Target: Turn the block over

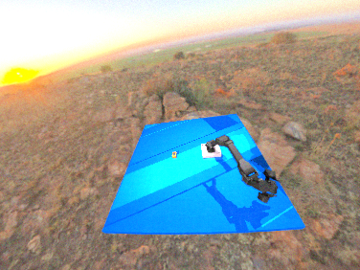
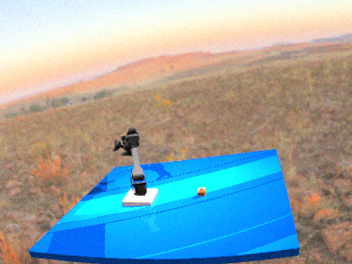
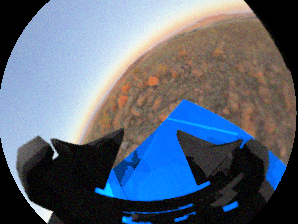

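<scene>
My hand (image 3: 149,156) is raised high above the blue tabletop (image 1: 182,201), fingers spread wide apart with nothing between them. Through the wrist camera I see only the two dark fingertips framing a wedge of blue surface, brown hillside and pale sky beyond — the block does not appear there at all.

The block (image 1: 174,154) is a small orange-yellow cube sitting on the tabletop, well apart from my hand and far below it, out past my white base plate (image 2: 139,197) on the opposite side from where the hand is currently pointed. In the exterior view the block (image 2: 201,191) rests alone on a lighter blue band of the surface. It is too small in every view for me to tell which face carries the mark.

My arm (image 1: 244,165) stretches away from the base, so I judge the task has not yet started: I have to swing round, come down and grasp before any turning.

The risks, as I judge them: the block is tiny, so a slightly off-centre descent could nudge it away (or tip it onto the wrong face) instead of capturing it. Closing on its corners could let it slip out mid-rotation — and releasing it from too high might let it tumble, leaving the mark showing again.
</scene>
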You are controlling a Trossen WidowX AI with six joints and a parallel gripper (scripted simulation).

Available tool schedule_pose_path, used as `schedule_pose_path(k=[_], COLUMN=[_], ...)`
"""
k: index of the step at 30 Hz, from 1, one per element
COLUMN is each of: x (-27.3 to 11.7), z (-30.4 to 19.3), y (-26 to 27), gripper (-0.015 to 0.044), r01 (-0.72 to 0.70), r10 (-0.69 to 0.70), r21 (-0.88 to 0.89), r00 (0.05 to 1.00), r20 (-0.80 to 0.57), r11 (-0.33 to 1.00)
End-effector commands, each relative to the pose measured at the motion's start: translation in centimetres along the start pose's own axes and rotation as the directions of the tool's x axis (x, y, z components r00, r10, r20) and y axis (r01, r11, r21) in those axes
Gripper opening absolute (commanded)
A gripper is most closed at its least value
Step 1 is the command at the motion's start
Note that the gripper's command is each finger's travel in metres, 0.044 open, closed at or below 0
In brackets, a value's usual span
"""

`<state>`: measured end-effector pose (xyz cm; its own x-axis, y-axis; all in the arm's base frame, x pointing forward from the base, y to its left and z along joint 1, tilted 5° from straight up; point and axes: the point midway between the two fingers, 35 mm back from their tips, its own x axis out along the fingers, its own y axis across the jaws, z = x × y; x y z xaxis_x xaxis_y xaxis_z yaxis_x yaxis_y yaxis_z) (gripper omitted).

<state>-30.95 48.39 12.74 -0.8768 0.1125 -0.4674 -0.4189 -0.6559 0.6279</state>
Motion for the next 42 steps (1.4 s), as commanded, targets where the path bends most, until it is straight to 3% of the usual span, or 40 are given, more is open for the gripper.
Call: schedule_pose_path(k=[1,12,23,32,42], x=[-0.2,-14.8,-32.6,-46.1,-57.6], z=[0.0,-0.4,-6.8,-16.2,-29.8], y=[-0.2,-11.1,-18.5,-19.7,-15.3], gripper=[0.0426,0.0440,0.0440,0.0440,0.0440], r01=[0.006,0.309,0.532,0.585,0.487], r10=[-0.006,-0.337,-0.652,-0.813,-0.859], r21=[0.003,0.238,0.528,0.732,0.871], r00=[1.000,0.937,0.756,0.577,0.420], r20=[0.002,0.090,0.056,-0.074,-0.294], r11=[1.000,0.921,0.662,0.349,-0.060])
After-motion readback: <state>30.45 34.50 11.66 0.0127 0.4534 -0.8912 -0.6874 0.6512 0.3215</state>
